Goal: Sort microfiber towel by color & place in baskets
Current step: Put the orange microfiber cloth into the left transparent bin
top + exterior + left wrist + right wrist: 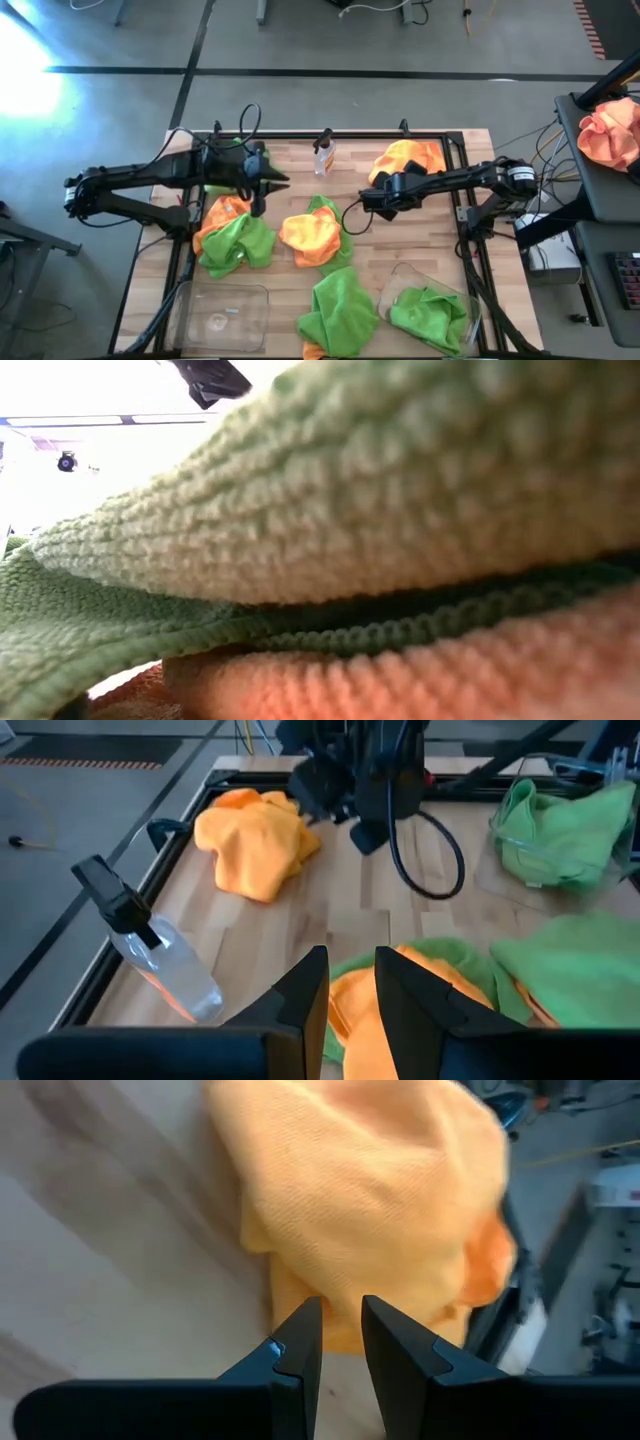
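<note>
Strong glare washes out the floor [25, 70] at ten o'clock in the high view. The low view is smothered by a close, soft-focus green towel [400, 480], with blown-out brightness behind. In the right wrist view, motion blur smears the orange towel [370, 1200] and the surface [110, 1270].
</note>
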Robot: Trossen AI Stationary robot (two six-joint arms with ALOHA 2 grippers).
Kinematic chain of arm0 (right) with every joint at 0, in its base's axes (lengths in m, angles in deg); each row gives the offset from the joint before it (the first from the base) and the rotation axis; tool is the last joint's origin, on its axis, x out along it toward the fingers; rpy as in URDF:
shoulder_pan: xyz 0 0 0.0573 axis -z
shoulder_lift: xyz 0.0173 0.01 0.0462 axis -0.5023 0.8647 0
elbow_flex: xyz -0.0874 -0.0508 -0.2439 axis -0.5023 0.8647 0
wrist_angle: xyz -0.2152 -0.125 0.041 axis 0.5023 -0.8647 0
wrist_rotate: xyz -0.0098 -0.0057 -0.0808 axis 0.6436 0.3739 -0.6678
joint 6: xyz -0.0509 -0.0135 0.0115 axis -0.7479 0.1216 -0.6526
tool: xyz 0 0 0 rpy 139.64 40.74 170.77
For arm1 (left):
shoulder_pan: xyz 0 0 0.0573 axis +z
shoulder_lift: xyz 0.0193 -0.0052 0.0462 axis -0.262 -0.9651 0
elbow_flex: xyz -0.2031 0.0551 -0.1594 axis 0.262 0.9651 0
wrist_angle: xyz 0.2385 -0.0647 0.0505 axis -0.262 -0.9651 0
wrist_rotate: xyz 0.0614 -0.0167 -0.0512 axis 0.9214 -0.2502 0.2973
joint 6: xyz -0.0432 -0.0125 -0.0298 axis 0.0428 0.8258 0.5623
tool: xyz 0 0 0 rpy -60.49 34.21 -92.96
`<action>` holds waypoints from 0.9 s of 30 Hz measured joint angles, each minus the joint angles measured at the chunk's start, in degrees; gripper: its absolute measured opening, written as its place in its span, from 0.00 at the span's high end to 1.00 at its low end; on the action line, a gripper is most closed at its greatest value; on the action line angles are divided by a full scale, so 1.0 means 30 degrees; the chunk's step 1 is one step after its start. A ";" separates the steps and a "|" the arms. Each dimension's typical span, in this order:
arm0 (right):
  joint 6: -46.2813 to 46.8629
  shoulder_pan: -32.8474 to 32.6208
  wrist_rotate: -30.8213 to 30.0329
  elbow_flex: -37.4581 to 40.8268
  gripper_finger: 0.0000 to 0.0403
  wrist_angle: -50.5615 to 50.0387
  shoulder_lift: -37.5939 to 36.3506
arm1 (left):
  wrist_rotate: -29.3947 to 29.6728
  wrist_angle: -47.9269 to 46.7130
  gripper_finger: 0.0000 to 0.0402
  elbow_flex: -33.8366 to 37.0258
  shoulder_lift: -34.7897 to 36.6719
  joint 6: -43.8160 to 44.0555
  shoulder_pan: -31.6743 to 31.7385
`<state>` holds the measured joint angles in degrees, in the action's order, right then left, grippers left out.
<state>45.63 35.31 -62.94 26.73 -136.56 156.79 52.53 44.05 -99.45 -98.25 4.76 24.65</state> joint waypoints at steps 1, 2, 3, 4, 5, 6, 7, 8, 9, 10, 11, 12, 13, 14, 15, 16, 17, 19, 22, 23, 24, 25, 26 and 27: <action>-0.0023 0.0036 0.0053 0.0139 0.83 0.0118 0.0000 | -0.0005 -0.0004 0.83 -0.0119 0.0000 0.0000 0.0029; -0.0023 0.0053 0.0048 0.0234 0.83 0.0123 0.0000 | 0.0000 -0.0055 0.83 -0.0274 0.0000 0.0007 0.0057; -0.0023 0.0117 0.0047 0.0327 0.83 0.0099 -0.0008 | 0.0035 -0.0137 0.83 -0.0435 0.0000 0.0000 0.0109; -0.0023 0.0172 0.0025 0.0398 0.83 0.0048 -0.0015 | 0.0156 -0.0293 0.83 -0.0610 0.0000 0.0000 0.0170; -0.0023 0.0245 -0.0051 0.0435 0.83 -0.0038 -0.0066 | 0.0223 -0.0403 0.83 -0.0763 0.0000 -0.0007 0.0223; -0.0064 0.0329 -0.0097 0.0494 0.83 -0.0065 -0.0164 | 0.0253 -0.0568 0.83 -0.0890 0.0000 -0.0002 0.0297; -0.0177 0.0443 -0.0125 0.0524 0.83 -0.0121 -0.0304 | 0.0289 -0.0717 0.83 -0.0998 -0.0006 -0.0003 0.0378; -0.0302 0.0593 -0.0236 0.0574 0.83 -0.0139 -0.0543 | 0.0303 -0.0847 0.83 -0.1102 -0.0015 -0.0003 0.0458; -0.0467 0.0781 -0.0407 0.0616 0.83 -0.0124 -0.0798 | 0.0306 -0.1018 0.83 -0.1218 -0.0025 -0.0006 0.0510; -0.0660 0.0994 -0.0599 0.0625 0.83 -0.0141 -0.1088 | 0.0307 -0.1154 0.83 -0.1297 -0.0029 -0.0007 0.0555; -0.0980 0.1287 -0.0664 0.0639 0.83 -0.0108 -0.1452 | 0.0313 -0.1198 0.83 -0.1339 -0.0029 -0.0007 0.0612; -0.1181 0.1636 -0.0654 0.0647 0.83 -0.0080 -0.1827 | 0.0310 -0.1187 0.83 -0.1345 -0.0029 -0.0007 0.0653; -0.1400 0.2016 -0.0652 0.0649 0.83 -0.0051 -0.2258 | 0.0313 -0.1222 0.83 -0.1345 -0.0029 -0.0007 0.0667; -0.1566 0.2425 -0.0649 0.0649 0.83 0.0026 -0.2697 | 0.0313 -0.1224 0.83 -0.1345 -0.0046 -0.0007 0.0697; -0.1837 0.2838 -0.0623 0.0654 0.83 0.0157 -0.3160 | 0.0313 -0.1218 0.83 -0.1345 -0.0081 -0.0007 0.0709; -0.2191 0.3260 -0.0498 0.0684 0.83 0.0371 -0.3613 | 0.0313 -0.1203 0.83 -0.1345 -0.0123 -0.0007 0.0729; -0.2692 0.3727 -0.0080 0.0742 0.83 0.0789 -0.4107 | 0.0313 -0.1202 0.83 -0.1345 -0.0175 -0.0007 0.0726; -0.3816 0.4694 0.1848 0.1073 0.83 0.2405 -0.5033 | 0.0313 -0.1202 0.83 -0.1345 -0.0302 -0.0007 0.0726; -0.5307 0.6226 0.5952 0.1991 0.83 0.5309 -0.6149 | 0.0310 -0.1209 0.83 -0.1345 -0.0492 -0.0007 0.0726; -0.5547 0.6696 0.6896 0.2206 0.83 0.5901 -0.6397 | 0.0313 -0.1202 0.83 -0.1345 -0.0558 0.0000 0.0726; -0.5665 0.7156 0.7527 0.2347 0.83 0.6167 -0.6576 | 0.0309 -0.1209 0.83 -0.1345 -0.0623 0.0024 0.0726; -0.5782 0.7555 0.7867 0.2421 0.83 0.6203 -0.6694 | 0.0306 -0.1214 0.83 -0.1345 -0.0670 0.0073 0.0726; -0.5972 0.7973 0.8029 0.2491 0.83 0.6189 -0.6755 | 0.0308 -0.1227 0.83 -0.1345 -0.0717 0.0124 0.0726; -0.6156 0.8371 0.8079 0.2555 0.83 0.6149 -0.6785 | 0.0306 -0.1223 0.83 -0.1345 -0.0754 0.0124 0.0726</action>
<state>27.17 60.42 -38.71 34.40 -118.11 136.43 53.45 40.38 -103.48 -100.51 5.13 26.83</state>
